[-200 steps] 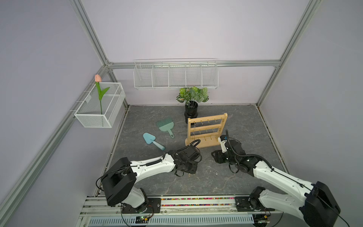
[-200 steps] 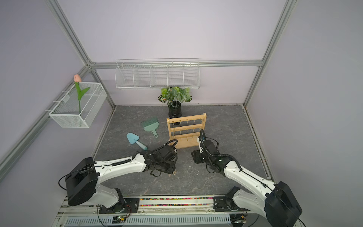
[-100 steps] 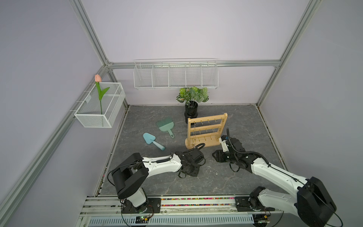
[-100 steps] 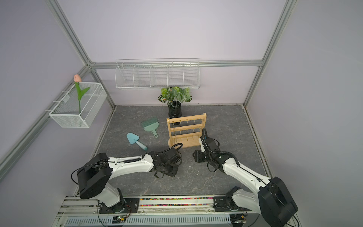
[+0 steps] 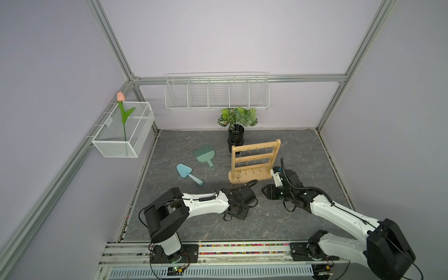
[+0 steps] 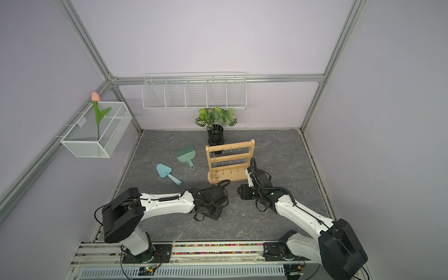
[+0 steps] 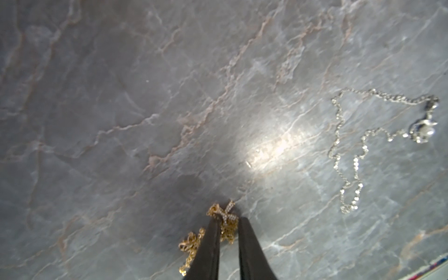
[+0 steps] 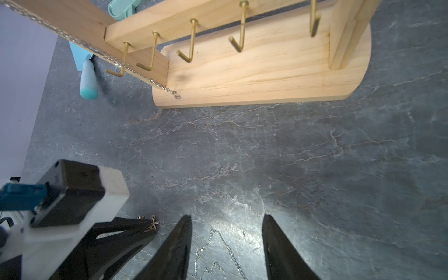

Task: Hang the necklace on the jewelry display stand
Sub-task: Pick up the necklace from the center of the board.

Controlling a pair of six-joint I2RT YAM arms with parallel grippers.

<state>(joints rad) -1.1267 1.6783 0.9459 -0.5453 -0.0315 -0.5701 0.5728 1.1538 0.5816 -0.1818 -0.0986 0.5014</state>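
Narrower now, the jaws of the left gripper (image 7: 229,221) stand nearly together, and that arm's elbow has swung inward. Between them bunches the gold necklace (image 7: 192,241), crossed pendant (image 7: 227,212) at the tips; a firm pinch cannot be confirmed. Light, limp, slippery: likely best taken by one strand. The right gripper (image 8: 226,218) hangs spread over a silver necklace (image 7: 423,129) on the table (image 7: 145,97). The jewelry display stand (image 5: 252,179) stands beyond.
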